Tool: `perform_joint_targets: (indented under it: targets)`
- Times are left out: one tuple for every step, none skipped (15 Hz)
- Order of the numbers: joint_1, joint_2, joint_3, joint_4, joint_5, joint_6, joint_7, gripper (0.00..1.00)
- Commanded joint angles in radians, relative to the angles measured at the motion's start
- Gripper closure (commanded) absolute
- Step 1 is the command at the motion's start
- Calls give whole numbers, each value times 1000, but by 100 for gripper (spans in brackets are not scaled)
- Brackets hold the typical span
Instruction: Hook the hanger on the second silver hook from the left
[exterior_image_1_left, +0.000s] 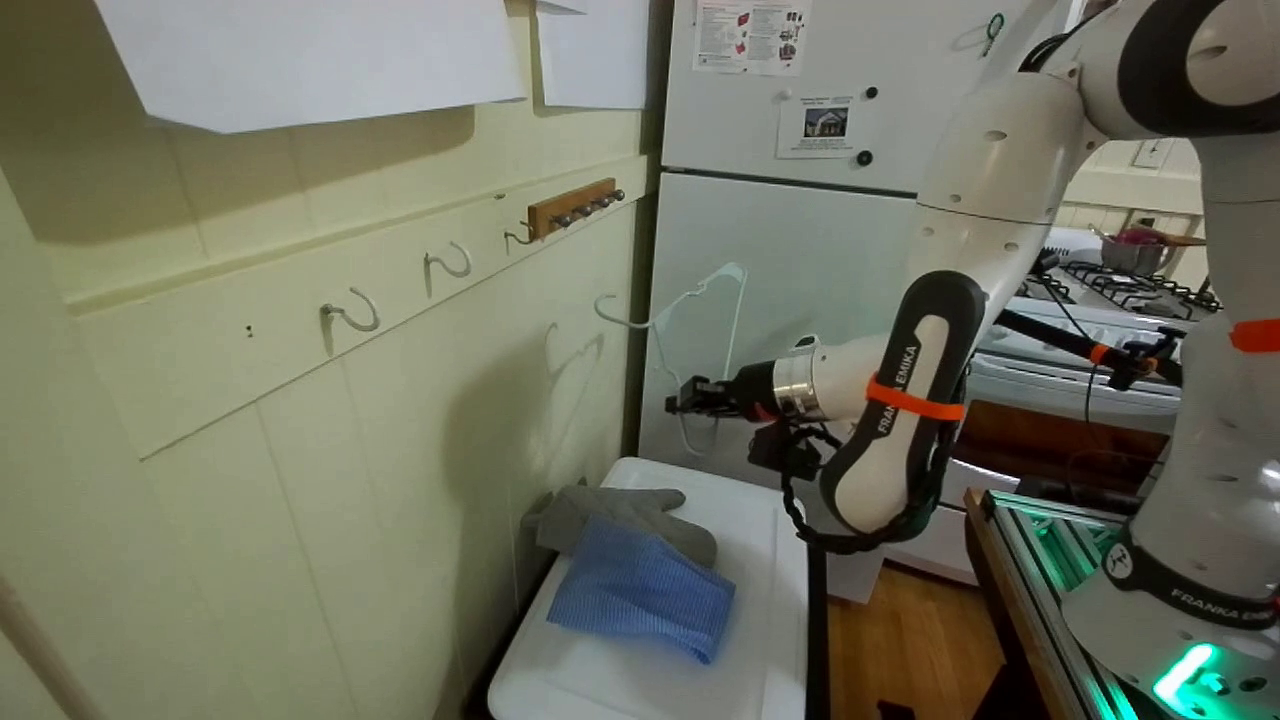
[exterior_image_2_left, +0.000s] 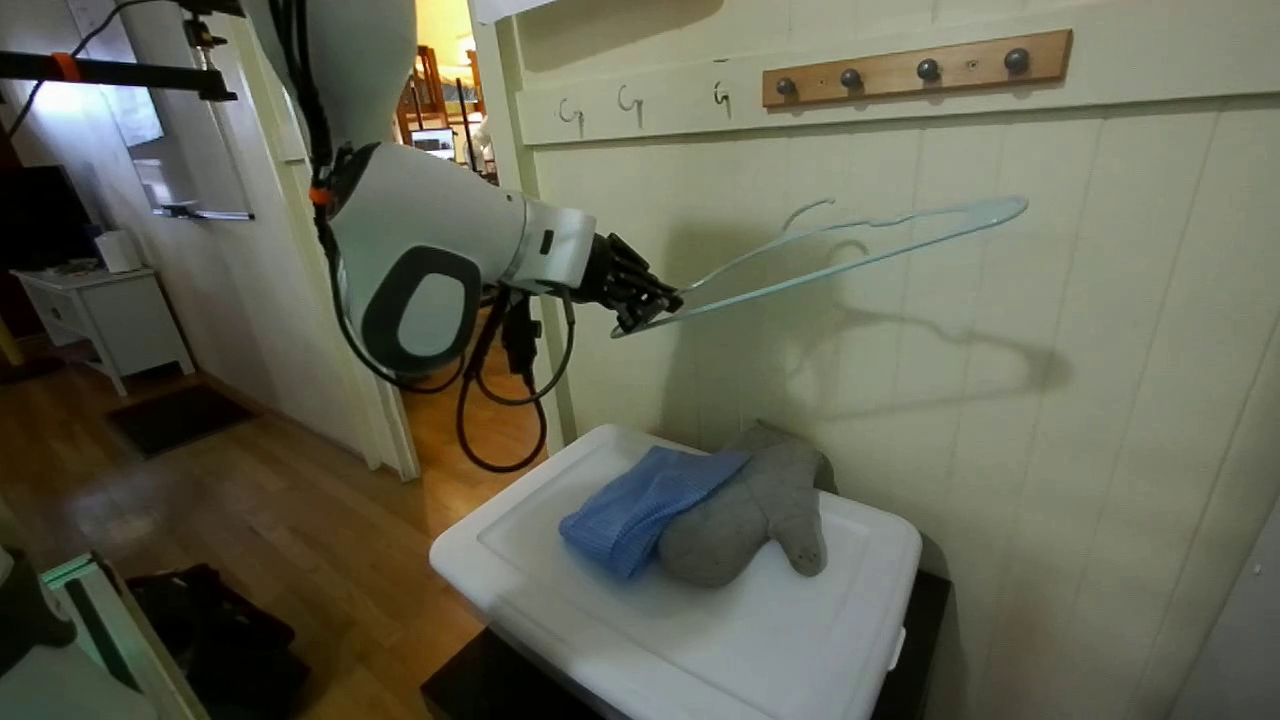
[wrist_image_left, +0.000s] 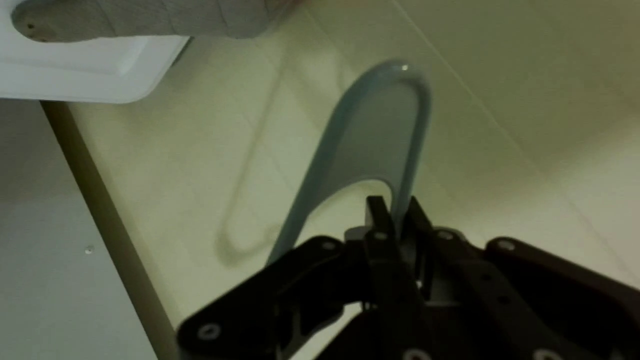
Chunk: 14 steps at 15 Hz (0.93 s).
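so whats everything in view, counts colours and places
Hanger: one, pale grey-blue, in mid-air
Hooks: three, silver, on the wall
Peg rack: one, brown, on the wall, right of the hooks
Knobs: four, dark, on the peg rack
Lid: one, white, by the wall
Mitt: one, grey, on the lid
Cloth: one, blue, partly over the mitt
Fridge: one, white, beside the wall
Printed sheets: two, white, on the fridge
Stove: one, white, at right in an exterior view
Pot: one, silver, on the stove
Cabinet: one, white, in the background
Arm: one, white and black, in both exterior views
Gripper: one, black, closed on the hanger
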Motion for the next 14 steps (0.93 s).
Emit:
perform_joint_targets:
  targets:
    - [-16,-63,-24,-60,-99,57,22,97]
    - [-22,-99,-31,-51,-124,22,15,97]
    - [-27,-109,-37,-50,-149,22,16,97]
    - [-35,-121,-42,-50,-182,21,22,97]
    - [-43,-134,-46,-54,-208,22,33,97]
    - [-49,-153,-51,-57,-226,22,33,97]
    - [-53,-168,-56,-59,-242,22,33,97]
    - [-56,-183,-61,-62,-257,22,31,97]
    - [-57,-198,-66,-66,-272,22,26,97]
    - [-58,-210,-72,-67,-284,22,18,97]
    - [-60,-222,-78,-67,-295,22,17,97]
    - [-63,-232,-85,-67,-311,22,21,97]
    - [-66,-239,-92,-66,-331,22,24,97]
    - [-69,-245,-99,-65,-350,22,26,97]
